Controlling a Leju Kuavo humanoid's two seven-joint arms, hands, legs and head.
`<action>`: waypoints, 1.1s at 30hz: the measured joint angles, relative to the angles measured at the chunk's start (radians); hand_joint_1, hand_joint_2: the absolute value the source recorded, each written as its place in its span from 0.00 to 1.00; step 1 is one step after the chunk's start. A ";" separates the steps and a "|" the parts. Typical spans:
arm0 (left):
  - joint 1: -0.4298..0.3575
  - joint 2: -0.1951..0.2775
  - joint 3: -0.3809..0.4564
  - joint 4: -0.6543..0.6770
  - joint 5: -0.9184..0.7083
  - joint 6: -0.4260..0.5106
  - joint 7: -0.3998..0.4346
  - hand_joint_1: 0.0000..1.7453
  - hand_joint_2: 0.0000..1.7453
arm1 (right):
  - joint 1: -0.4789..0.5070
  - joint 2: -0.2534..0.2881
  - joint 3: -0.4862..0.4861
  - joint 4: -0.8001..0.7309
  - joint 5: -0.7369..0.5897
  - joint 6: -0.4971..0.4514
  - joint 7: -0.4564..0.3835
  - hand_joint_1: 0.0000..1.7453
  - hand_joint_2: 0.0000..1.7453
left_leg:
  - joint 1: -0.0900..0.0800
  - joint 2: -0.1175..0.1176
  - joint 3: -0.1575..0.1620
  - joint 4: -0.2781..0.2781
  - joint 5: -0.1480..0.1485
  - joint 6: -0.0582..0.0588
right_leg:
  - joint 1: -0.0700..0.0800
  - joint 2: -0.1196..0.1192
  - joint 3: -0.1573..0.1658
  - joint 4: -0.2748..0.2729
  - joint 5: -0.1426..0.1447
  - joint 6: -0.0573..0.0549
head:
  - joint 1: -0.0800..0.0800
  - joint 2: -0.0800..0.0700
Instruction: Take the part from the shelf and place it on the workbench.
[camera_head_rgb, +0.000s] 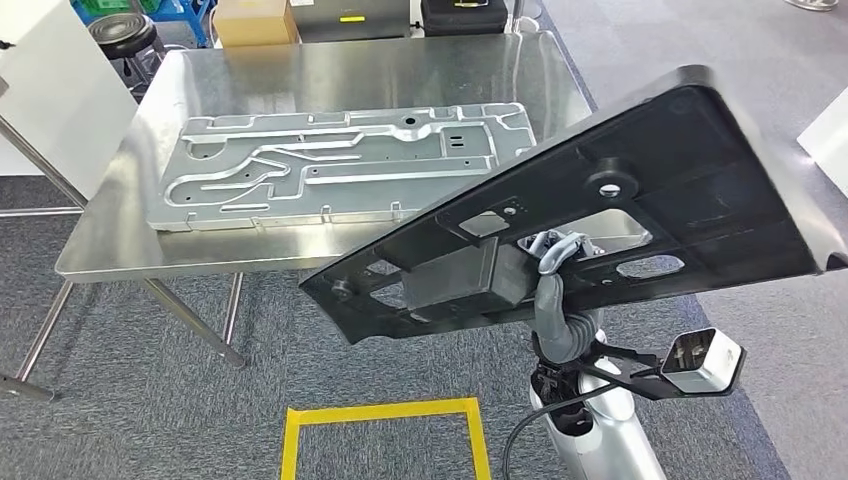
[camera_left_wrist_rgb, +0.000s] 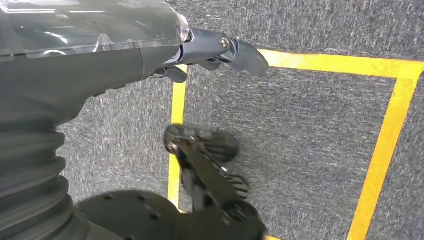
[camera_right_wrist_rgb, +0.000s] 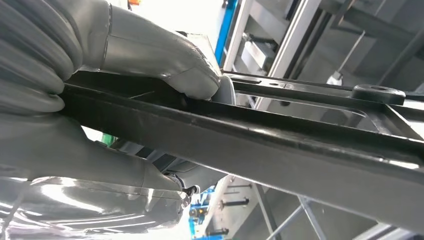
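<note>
Right hand (camera_head_rgb: 556, 262) grips the black panel (camera_head_rgb: 600, 215) by an inner cutout edge, thumb on one face, fingers on the other. Panel is up in the air, tilted, in front of the tabletop (camera_head_rgb: 330, 70), not on it. A silver plate (camera_head_rgb: 340, 165) already lies on the tabletop and takes up most of the middle.

Left hand (camera_left_wrist_rgb: 220, 52) hangs over the carpet and yellow tape square (camera_left_wrist_rgb: 385, 140), holding nothing, fingers loosely apart.

Risks, my read:
- One-hand grip near the middle of a wide panel: it could pivot or slip when lowered.
- Low corner may clip the tabletop edge.
- Panel could land on the silver plate, little free room beside it.

Hard to tell: how much clearance there is, and the panel hides the tabletop's near right corner.
</note>
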 joint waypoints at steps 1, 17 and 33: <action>0.002 0.000 0.000 0.000 0.000 0.000 -0.001 0.00 1.00 | 0.001 0.000 0.000 0.000 0.000 0.000 0.000 0.98 1.00 | 0.000 0.000 0.001 -0.039 0.025 0.002 | 0.000 0.002 0.012 0.000 -0.009 0.002 | 0.000 0.000; -0.002 -0.002 -0.001 0.000 -0.009 -0.013 -0.013 0.00 1.00 | -0.150 -0.019 -0.085 0.109 0.188 -0.279 0.049 0.98 1.00 | -0.002 -0.003 0.118 -0.281 0.160 0.049 | -0.011 -0.008 -0.118 0.199 -0.080 0.063 | 0.000 0.000; -0.034 0.000 -0.038 0.000 -0.054 -0.025 -0.015 0.00 1.00 | -0.758 -0.053 -0.113 0.849 1.144 -0.757 0.290 0.98 1.00 | -0.003 -0.006 0.016 -0.142 0.143 0.007 | 0.001 0.001 -0.049 0.012 0.041 0.005 | 0.000 0.000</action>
